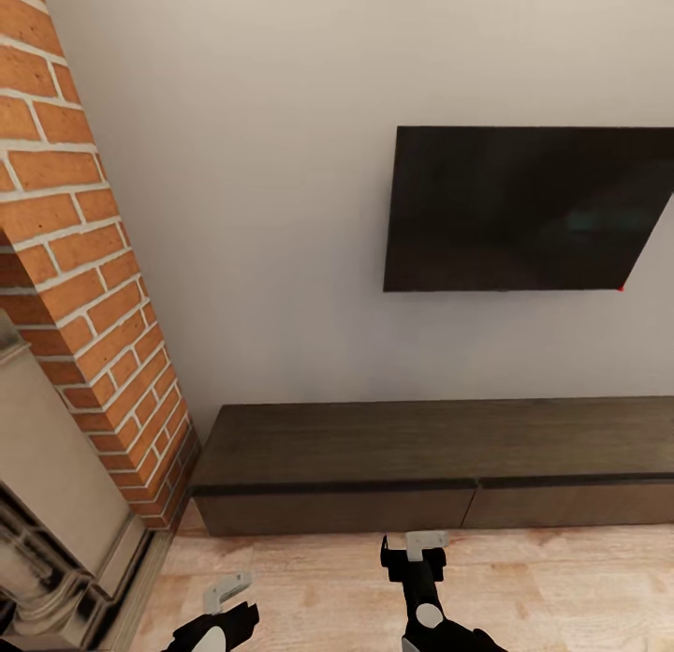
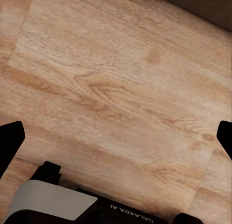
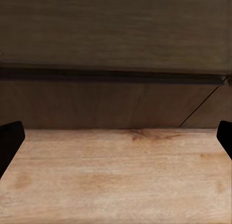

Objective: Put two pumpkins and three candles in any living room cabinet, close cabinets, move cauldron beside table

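The long, low dark brown cabinet [image 1: 421, 446] stands against the white wall, and both drawer fronts in view are closed flush. My right gripper [image 1: 413, 545] hovers open over the wooden floor just in front of the left drawer front [image 3: 96, 103], with nothing between its fingers. My left gripper [image 1: 227, 591] is lower and further left. It is open and empty too, and points down at bare floorboards [image 2: 121, 89]. The pumpkins, the candles and the cauldron are out of view.
A black TV [image 1: 524, 207] hangs on the wall above the cabinet. A red brick chimney breast [image 1: 84, 259] with a pale stone fireplace surround [image 1: 56, 483] stands at the left, close to the cabinet's left end. Light wooden floor [image 1: 562, 586] stretches in front.
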Tool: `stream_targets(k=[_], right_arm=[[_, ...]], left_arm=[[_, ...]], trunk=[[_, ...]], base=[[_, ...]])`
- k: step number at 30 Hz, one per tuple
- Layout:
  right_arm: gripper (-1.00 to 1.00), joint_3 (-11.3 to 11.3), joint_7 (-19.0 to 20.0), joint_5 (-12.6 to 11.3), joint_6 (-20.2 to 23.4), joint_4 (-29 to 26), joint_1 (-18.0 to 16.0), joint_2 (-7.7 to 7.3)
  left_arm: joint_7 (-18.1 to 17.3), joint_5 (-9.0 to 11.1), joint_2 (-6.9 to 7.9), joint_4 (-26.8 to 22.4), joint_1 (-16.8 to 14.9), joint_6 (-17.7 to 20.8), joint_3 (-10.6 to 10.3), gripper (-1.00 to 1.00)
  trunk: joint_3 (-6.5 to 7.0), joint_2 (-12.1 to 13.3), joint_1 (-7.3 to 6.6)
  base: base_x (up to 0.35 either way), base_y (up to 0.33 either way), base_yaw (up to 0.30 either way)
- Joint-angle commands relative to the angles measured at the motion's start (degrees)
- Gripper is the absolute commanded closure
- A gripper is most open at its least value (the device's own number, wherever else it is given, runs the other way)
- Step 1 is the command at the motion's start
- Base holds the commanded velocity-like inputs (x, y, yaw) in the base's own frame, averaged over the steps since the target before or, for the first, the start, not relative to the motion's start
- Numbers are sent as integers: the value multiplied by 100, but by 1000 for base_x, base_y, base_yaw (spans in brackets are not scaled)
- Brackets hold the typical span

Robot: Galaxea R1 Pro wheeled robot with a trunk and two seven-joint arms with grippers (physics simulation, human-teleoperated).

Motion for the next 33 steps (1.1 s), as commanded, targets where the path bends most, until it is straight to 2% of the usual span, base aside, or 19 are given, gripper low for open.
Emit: stream_targets(k=[1,33], right_arm=[[-100,49,-27,-54,-28,-1,-8,-2],[-100,54,-27,-48,-28,3,-7,6]], left_arm=[[43,29,8,-12,-5,9,-27,-100],[43,32,-1,25,-5,9,-36,-100]], trunk=[[12,37,-22],[586,1320,-725]], base=[[0,0,0],[0,0,0]])
